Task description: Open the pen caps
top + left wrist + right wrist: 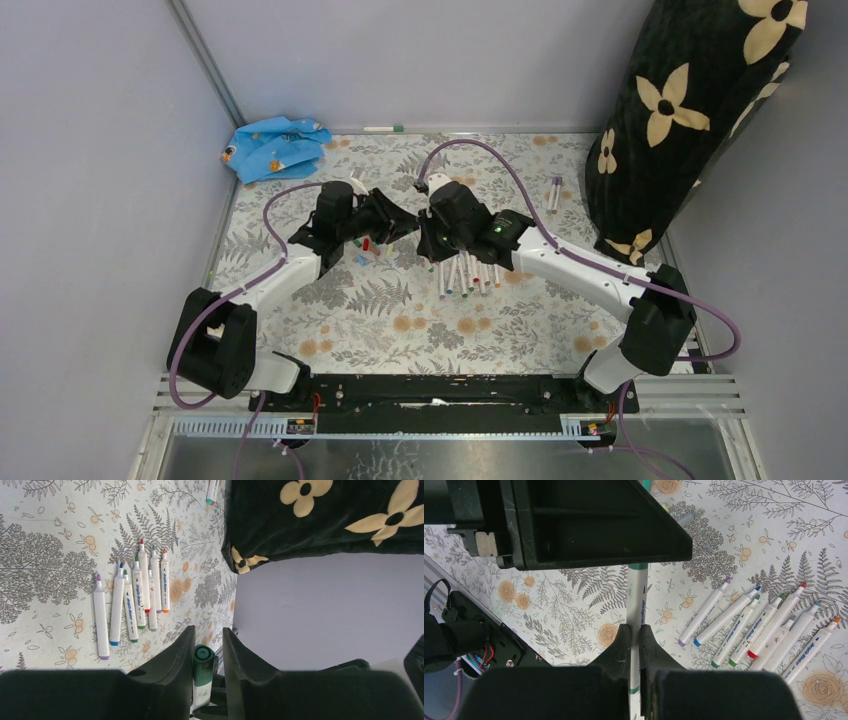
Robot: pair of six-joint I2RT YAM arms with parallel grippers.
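My right gripper (634, 630) is shut on a white-barrelled pen (636, 597), held above the table. Its dark green pen cap (203, 662) sits between the fingers of my left gripper (207, 632). The cap touches one finger and a small gap shows at the other. In the top view the two grippers meet tip to tip, left gripper (405, 228) facing right gripper (425, 225). Several uncapped pens (465, 275) lie in a row under the right arm, also in the left wrist view as uncapped pens (132, 600). Loose caps (365, 250) lie below the left gripper.
A blue cloth (275, 147) lies crumpled in the back left corner. A black cushion with cream flowers (690, 110) stands at the back right. Two more pens (554, 193) lie beside it, and one pen (383, 129) rests against the back wall.
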